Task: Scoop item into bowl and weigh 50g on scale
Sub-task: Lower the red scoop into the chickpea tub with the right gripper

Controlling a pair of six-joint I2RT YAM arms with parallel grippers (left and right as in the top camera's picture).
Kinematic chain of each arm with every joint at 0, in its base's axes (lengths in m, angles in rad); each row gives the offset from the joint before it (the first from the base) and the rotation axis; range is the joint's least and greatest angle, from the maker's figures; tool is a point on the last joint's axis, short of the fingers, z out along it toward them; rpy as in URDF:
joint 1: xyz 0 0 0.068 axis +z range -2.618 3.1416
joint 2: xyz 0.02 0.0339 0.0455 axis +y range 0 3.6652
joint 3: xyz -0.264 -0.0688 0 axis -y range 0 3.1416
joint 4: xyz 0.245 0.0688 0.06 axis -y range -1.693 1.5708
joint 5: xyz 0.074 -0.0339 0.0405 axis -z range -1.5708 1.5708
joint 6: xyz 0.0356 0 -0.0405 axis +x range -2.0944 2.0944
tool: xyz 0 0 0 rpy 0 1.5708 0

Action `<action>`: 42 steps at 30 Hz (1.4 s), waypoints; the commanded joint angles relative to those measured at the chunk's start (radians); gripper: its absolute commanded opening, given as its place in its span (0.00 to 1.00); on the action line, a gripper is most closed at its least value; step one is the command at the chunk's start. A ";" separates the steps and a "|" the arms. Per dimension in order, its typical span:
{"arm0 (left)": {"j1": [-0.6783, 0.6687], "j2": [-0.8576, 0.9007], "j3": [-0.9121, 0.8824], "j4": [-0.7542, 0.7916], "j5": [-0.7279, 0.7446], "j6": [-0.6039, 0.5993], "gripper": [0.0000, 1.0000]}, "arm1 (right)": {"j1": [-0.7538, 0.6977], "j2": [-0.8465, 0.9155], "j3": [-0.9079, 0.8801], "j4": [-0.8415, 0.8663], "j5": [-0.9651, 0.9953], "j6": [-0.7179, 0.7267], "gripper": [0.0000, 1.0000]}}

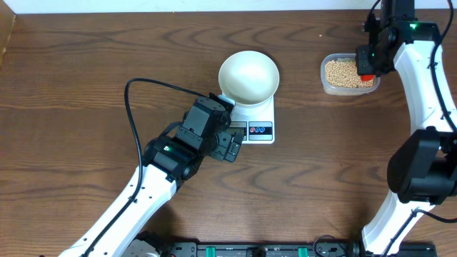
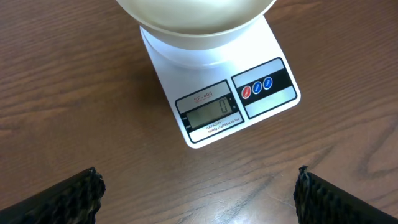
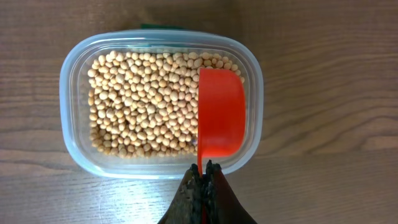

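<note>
An empty white bowl [image 1: 248,76] sits on the white scale [image 1: 258,130], whose display [image 2: 209,111] faces my left gripper. My left gripper [image 2: 198,193] hovers over bare table just in front of the scale, open wide, with nothing between its fingers [image 2: 59,199]. At the back right, tan-yellow beans [image 3: 143,102] fill a clear plastic tub [image 3: 71,74]. My right gripper [image 3: 204,171] is shut on the handle of a red scoop [image 3: 221,115], which hangs over the right side of the tub, its cup empty and tipped on its side.
The tub [image 1: 348,74] stands right of the bowl, with bare wooden table between them. A black cable [image 1: 136,93] loops from my left arm over the table's left middle. The right arm's white links [image 1: 421,78] stand along the right edge.
</note>
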 commanded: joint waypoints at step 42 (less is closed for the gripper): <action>0.006 -0.002 -0.009 0.000 -0.013 -0.002 1.00 | -0.171 0.124 -0.183 0.120 -0.676 0.107 0.01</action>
